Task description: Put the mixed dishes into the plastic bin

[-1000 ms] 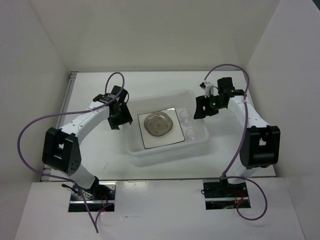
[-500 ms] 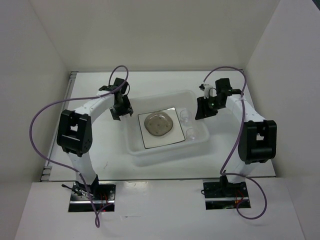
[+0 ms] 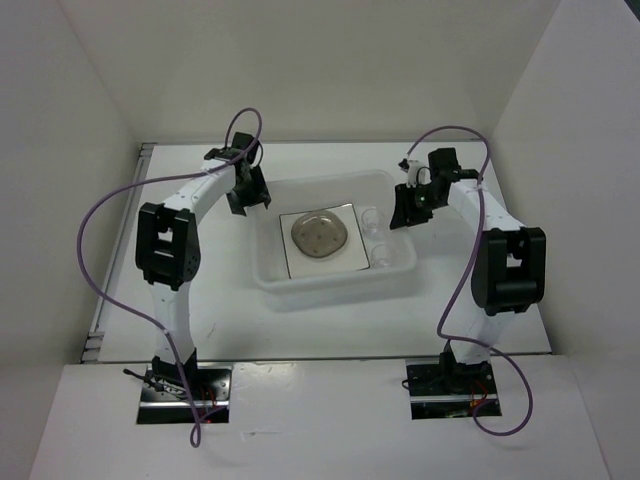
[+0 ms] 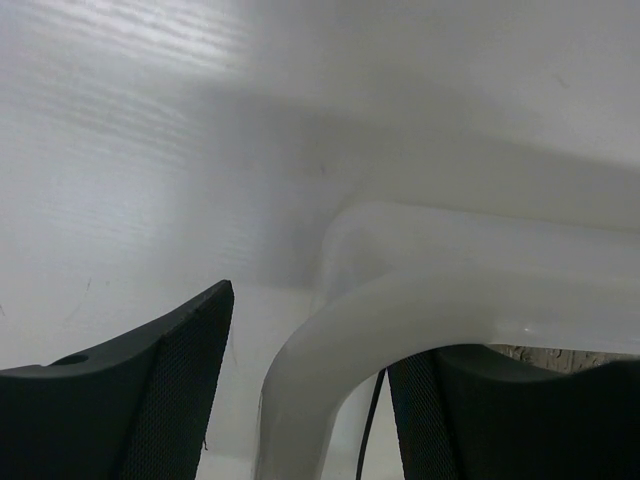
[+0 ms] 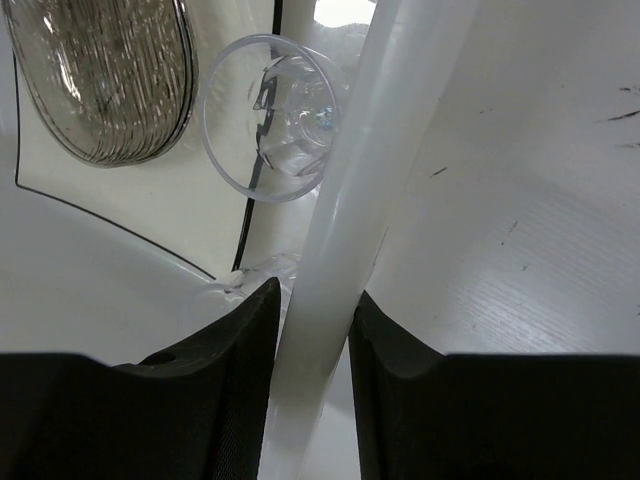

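The plastic bin [image 3: 300,290] sits mid-table. In it lies the square white plate [image 3: 300,270], with greyish round dishes [image 3: 320,233] stacked on it and two clear cups [image 3: 370,222] [image 3: 382,255] to its right. My left gripper [image 3: 248,192] is open, its fingers astride the bin's far left corner rim [image 4: 430,300], the left finger clear of it. My right gripper [image 3: 408,207] is shut on the bin's right rim [image 5: 360,150]. The right wrist view shows a cup [image 5: 270,115], the dishes [image 5: 110,80] and the plate [image 5: 190,215] inside.
White walls enclose the table on the left, back and right. A metal strip [image 3: 120,240] runs along the table's left edge. Purple cables loop above both arms.
My left gripper has moved from the bin's left side to its far left corner. The bin has shifted a little toward the back wall with the right gripper on it.
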